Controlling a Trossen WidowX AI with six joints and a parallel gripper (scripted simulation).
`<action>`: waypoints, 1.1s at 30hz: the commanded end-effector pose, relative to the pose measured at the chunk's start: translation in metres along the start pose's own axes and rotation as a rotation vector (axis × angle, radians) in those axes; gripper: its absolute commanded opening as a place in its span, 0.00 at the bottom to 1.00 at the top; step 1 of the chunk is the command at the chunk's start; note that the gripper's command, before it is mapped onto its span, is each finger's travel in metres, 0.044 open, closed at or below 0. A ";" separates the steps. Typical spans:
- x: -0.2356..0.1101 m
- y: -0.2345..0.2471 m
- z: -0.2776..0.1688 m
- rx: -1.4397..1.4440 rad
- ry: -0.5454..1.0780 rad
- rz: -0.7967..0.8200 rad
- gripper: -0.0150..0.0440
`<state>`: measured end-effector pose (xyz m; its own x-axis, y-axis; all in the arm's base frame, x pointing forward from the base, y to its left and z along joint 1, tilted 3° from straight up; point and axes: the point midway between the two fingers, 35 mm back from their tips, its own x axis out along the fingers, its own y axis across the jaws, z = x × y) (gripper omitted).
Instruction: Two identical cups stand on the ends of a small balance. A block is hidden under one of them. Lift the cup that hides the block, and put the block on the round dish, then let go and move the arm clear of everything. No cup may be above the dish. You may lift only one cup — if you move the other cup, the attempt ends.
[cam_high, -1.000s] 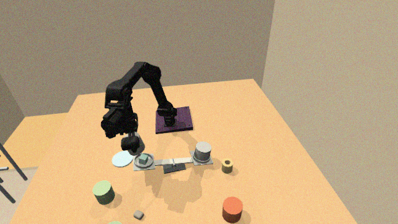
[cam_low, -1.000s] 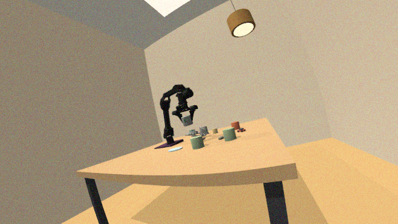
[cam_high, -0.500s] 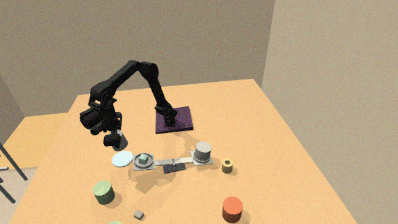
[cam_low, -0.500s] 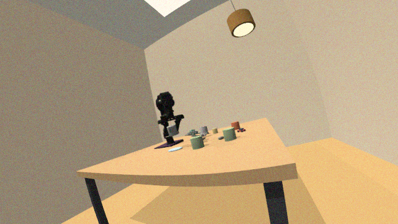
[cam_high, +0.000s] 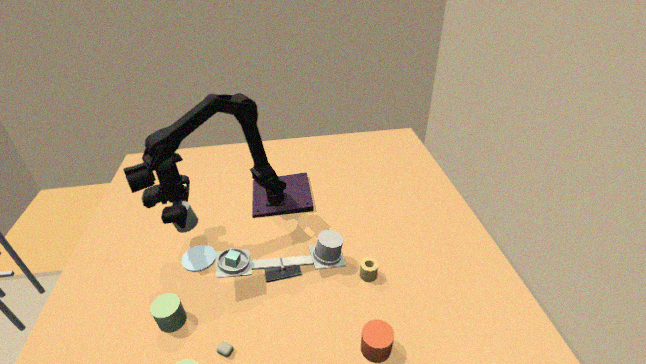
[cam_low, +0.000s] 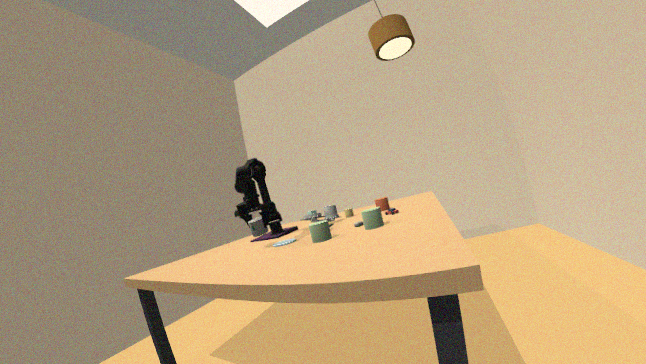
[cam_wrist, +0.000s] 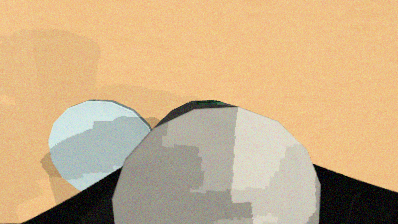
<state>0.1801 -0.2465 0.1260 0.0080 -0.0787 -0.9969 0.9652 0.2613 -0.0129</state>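
My gripper is shut on a grey cup and holds it in the air, behind the round dish in the top view. The pale blue round dish shows left of the held cup in the wrist view. The teal block sits uncovered on the left pan of the balance, close beside the dish. The other grey cup stands upside down on the right pan. Nothing lies on the dish.
A green cylinder, another green cylinder, a grey stone, a red cylinder and an olive ring stand around the balance. A toy car is near the red cylinder.
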 end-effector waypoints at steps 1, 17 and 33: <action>0.005 -0.013 0.001 -0.012 -0.005 0.008 0.25; 0.044 -0.013 0.001 -0.012 -0.005 0.007 0.25; 0.057 -0.013 0.002 -0.007 -0.007 0.004 0.34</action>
<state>0.1684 -0.2564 0.0690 0.0139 -0.0840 -0.9964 0.9633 0.2681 -0.0092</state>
